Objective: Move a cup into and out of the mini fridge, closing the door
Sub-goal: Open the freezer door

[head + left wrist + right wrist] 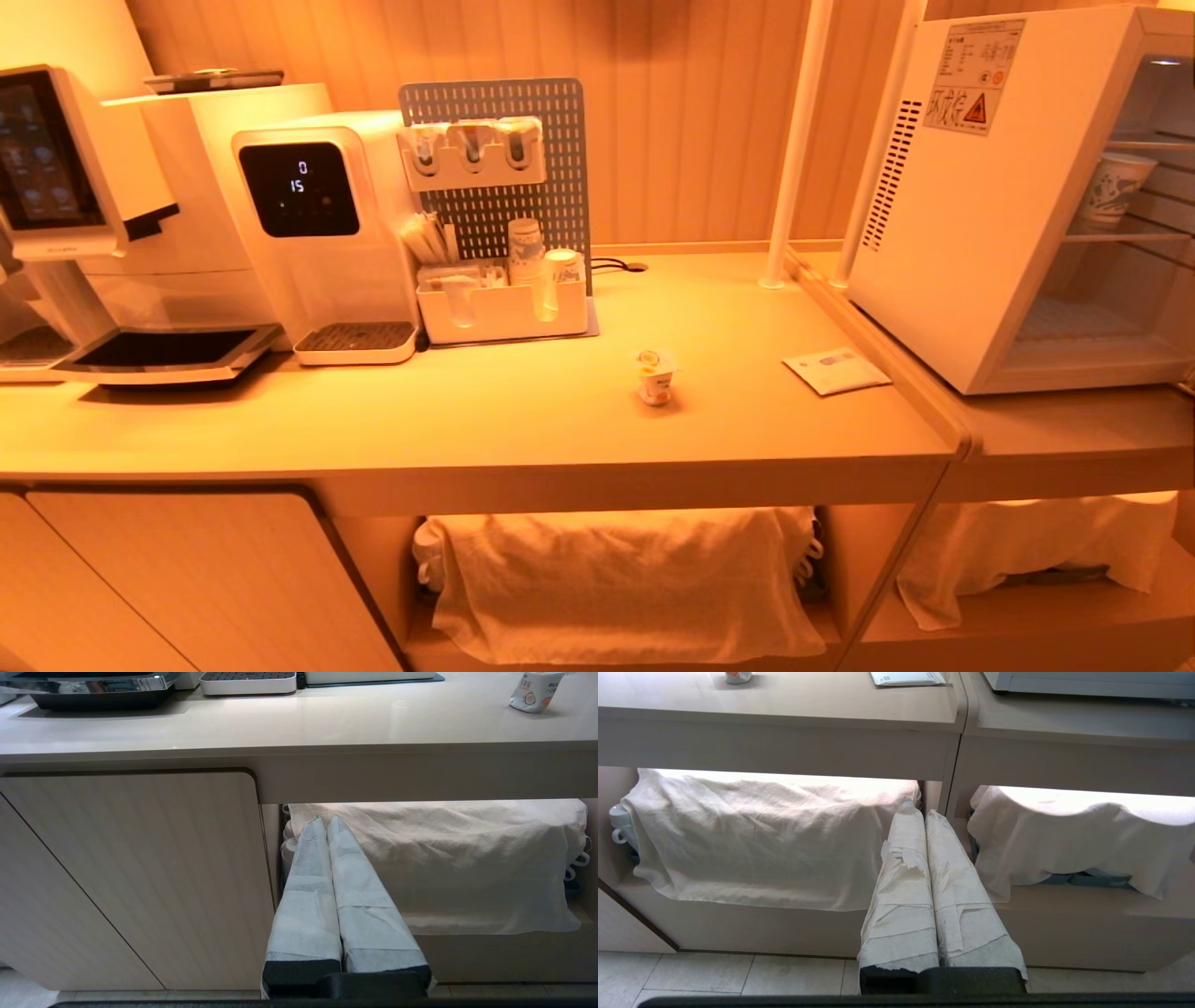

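From the head, the cup [655, 375] stands on the tabletop [523, 411], the mini fridge [1008, 215] at its two o'clock. Left pincer [325, 822] pressed together below the tabletop edge, empty. Right pincer [920, 812] likewise, holding nothing.

Colours only: cup [655, 375] white with orange fruit marks, white foil lid. Mini fridge [971, 224] white, black vent slots on its side, sticker [973, 77] with an orange warning triangle. Paper cup [1113, 189] inside is white with a blue pattern. Worktop [523, 411] pale beige, cabinet front [131, 877] light wood grain. Water dispenser [322, 233] white, black screen with white digits. Pegboard [523, 196] grey with a dot-hole pattern. Cloths [752, 835] under the worktop off-white. Left gripper [325, 822] and right gripper [920, 809] both wrapped in white tape over black bases. Floor tiles [714, 975] light grey.
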